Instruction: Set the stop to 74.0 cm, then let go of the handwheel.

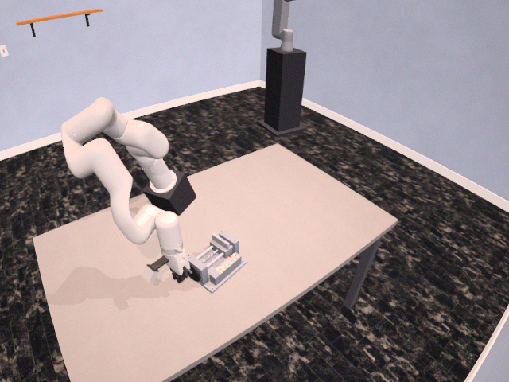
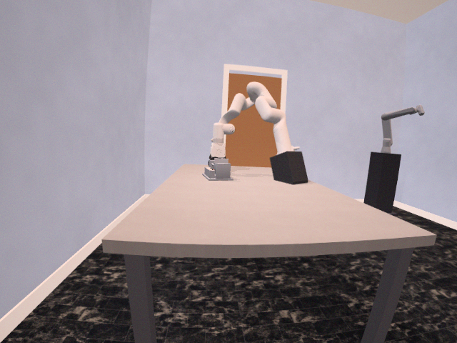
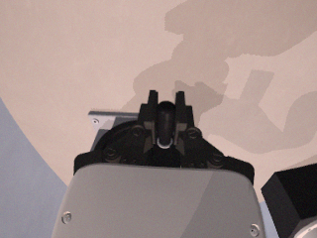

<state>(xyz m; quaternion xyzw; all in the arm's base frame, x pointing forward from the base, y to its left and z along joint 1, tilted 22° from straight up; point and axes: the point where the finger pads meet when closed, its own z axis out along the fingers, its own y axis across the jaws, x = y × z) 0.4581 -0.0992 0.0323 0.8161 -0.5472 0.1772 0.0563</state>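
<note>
The tabletop point(image 1: 287, 213) fills the middle of your top view, a pale slab running from lower left to centre right. On its upper left part you see the white arm point(image 1: 94, 160) rising from a dark base block point(image 1: 185, 202), looping up and coming back down toward the lower centre of the frame. Behind the tabletop, at the top centre, a tall dark pedestal point(image 1: 284, 90) carries a second grey arm point(image 1: 281, 25).

Just below centre in the top view sits the grey stop fixture point(image 1: 219, 263) on its flat plate, with two rails along it and a raised block at its far end. In the exterior view the same fixture point(image 2: 218, 170) shows left of centre, with the wrist directly above it.

At the fixture's left end you find the dark handwheel point(image 1: 191, 274). Your gripper point(image 1: 180, 276) is pinching it: in the wrist view the two dark fingers stand on either side of the wheel's black crank handle.
</note>
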